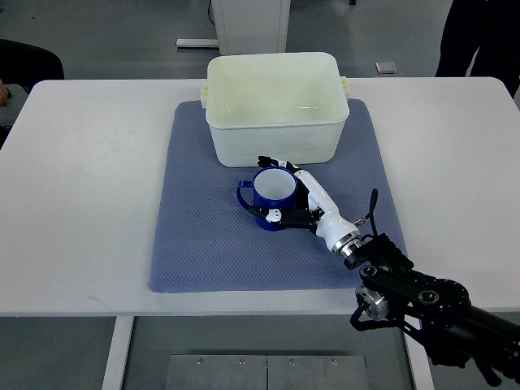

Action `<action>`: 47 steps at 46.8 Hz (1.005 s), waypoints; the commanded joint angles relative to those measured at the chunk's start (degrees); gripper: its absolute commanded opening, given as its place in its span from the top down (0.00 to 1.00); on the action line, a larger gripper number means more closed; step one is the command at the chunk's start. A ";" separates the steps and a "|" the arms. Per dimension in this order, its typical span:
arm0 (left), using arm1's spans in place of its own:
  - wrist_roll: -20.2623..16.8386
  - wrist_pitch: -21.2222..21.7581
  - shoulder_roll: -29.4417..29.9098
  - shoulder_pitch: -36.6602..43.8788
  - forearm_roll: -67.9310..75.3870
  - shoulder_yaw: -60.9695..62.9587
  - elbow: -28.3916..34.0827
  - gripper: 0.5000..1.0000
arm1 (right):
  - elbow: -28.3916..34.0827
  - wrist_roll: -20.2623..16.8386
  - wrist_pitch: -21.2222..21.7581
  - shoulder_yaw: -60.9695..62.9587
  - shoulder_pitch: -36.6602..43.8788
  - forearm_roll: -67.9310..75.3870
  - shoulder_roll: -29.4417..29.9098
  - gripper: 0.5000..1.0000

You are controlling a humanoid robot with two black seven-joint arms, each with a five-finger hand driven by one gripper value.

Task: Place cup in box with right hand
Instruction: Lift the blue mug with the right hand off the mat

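Observation:
A dark blue cup [268,193] with a white inside stands upright on the blue mat [203,244], just in front of the white plastic box [275,104]. Its handle points left. My right hand [284,195] reaches in from the lower right, and its white and black fingers [276,216] wrap the cup's right and near sides. The cup's base still seems to rest on the mat. The box is open-topped and nothing shows inside it. My left arm does not show.
The mat lies on a white table [81,203]. A dark chair back [28,61] is at the far left, and a person's dark-clothed legs [479,41] stand at the far right. A white pedestal [248,24] stands behind the table.

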 commanded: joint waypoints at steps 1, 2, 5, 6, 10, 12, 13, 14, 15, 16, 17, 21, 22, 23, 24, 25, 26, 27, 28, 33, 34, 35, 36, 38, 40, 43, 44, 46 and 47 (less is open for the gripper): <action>0.00 0.00 0.00 0.00 0.00 0.00 0.00 0.00 | 0.00 0.00 0.00 -0.09 0.13 0.00 -0.09 1.00; 0.00 0.00 0.00 0.00 0.00 0.00 0.00 0.00 | 0.00 0.00 0.00 -0.09 0.13 0.00 -0.09 1.00; 0.00 0.00 0.00 0.00 0.00 0.00 0.00 0.00 | 0.09 0.00 0.09 -0.18 0.39 0.00 -0.09 1.00; 0.00 0.00 0.00 0.00 0.00 0.00 0.00 0.00 | 0.00 0.00 0.09 -0.18 0.48 0.00 -0.09 1.00; 0.00 0.00 0.00 0.00 0.00 0.00 0.00 0.00 | 0.18 0.00 0.18 -0.18 0.48 0.08 -0.09 1.00; 0.00 0.00 0.00 0.00 0.00 0.00 0.00 0.00 | 0.35 0.00 0.18 -0.09 0.48 0.08 -0.27 1.00; 0.00 0.00 0.00 0.00 0.00 0.00 0.00 0.00 | 0.53 0.00 0.18 -0.09 0.57 0.08 -0.36 1.00; 0.00 0.00 0.00 0.00 0.00 0.00 0.00 0.00 | 0.70 0.00 0.18 -0.09 0.57 0.08 -0.62 1.00; 0.00 0.00 0.00 0.00 0.00 0.00 0.00 0.00 | 0.79 0.00 0.18 -0.09 0.66 0.08 -0.71 1.00; 0.00 0.00 0.00 0.00 0.00 0.00 0.00 0.00 | 0.79 0.00 0.18 -0.09 0.66 0.08 -0.97 1.00; 0.00 0.00 0.00 0.00 0.00 0.00 0.00 0.00 | 0.97 0.00 0.18 0.00 0.66 0.08 -1.41 1.00; 0.00 0.00 0.00 0.00 0.00 0.00 0.00 0.00 | 2.72 0.00 0.26 0.00 0.66 0.17 -3.95 1.00; 0.00 0.00 0.00 0.00 0.00 0.00 0.00 0.00 | 3.25 0.00 0.26 0.00 0.66 0.09 -4.66 1.00; 0.00 0.00 0.00 0.00 0.00 0.00 0.00 0.00 | 3.77 0.00 0.26 0.00 0.66 0.17 -5.36 1.00; 0.00 0.00 0.00 0.00 0.00 0.00 0.00 0.00 | 4.30 0.00 0.26 0.09 0.75 0.17 -6.06 1.00; 0.00 0.00 0.00 0.00 0.00 0.00 0.00 0.00 | 4.83 0.00 0.26 0.09 0.75 0.17 -6.68 1.00; 0.00 0.00 0.00 0.00 0.00 0.00 0.00 0.00 | 5.44 0.00 0.26 0.09 0.75 0.17 -7.47 1.00; 0.00 0.00 0.00 0.00 0.00 0.00 0.00 0.00 | 5.88 0.00 0.26 0.09 0.83 0.17 -8.17 1.00; 0.00 0.00 0.00 0.00 0.00 0.00 0.00 0.00 | 6.41 0.00 0.26 0.17 0.92 0.17 -9.05 1.00; 0.00 0.00 0.00 0.00 0.00 0.00 0.00 0.00 | 8.87 0.00 0.35 0.17 1.19 0.26 -13.01 1.00; 0.00 0.00 0.00 0.00 0.00 0.00 0.00 0.00 | 9.49 0.00 0.44 0.26 1.19 0.26 -13.88 1.00; 0.00 0.00 0.00 0.00 0.00 0.00 0.00 0.00 | 10.19 0.00 0.44 0.26 1.19 0.26 -14.76 1.00; 0.00 0.00 0.00 0.00 0.00 0.00 0.00 0.00 | 10.80 0.00 0.44 0.35 1.19 0.35 -15.64 1.00; 0.00 0.00 0.00 0.00 0.00 0.00 0.00 0.00 | 12.21 0.00 0.44 0.44 1.19 0.61 -17.49 1.00; 0.00 0.00 0.00 0.00 0.00 0.00 0.00 0.00 | 13.35 0.00 0.53 0.44 1.27 0.79 -19.16 1.00; 0.00 0.00 0.00 0.00 0.00 0.00 0.00 0.00 | 14.67 0.00 0.53 0.44 1.97 0.96 -21.62 1.00; 0.00 0.00 0.00 0.00 0.00 0.00 0.00 0.00 | 14.94 0.00 0.62 0.44 2.24 1.05 -22.32 1.00; 0.00 0.00 0.00 0.00 0.00 0.00 0.00 0.00 | 15.55 0.00 0.70 0.44 2.77 1.14 -23.73 1.00; 0.00 0.00 0.00 0.00 0.00 0.00 0.00 0.00 | 15.82 0.00 0.70 0.44 2.85 1.23 -24.43 1.00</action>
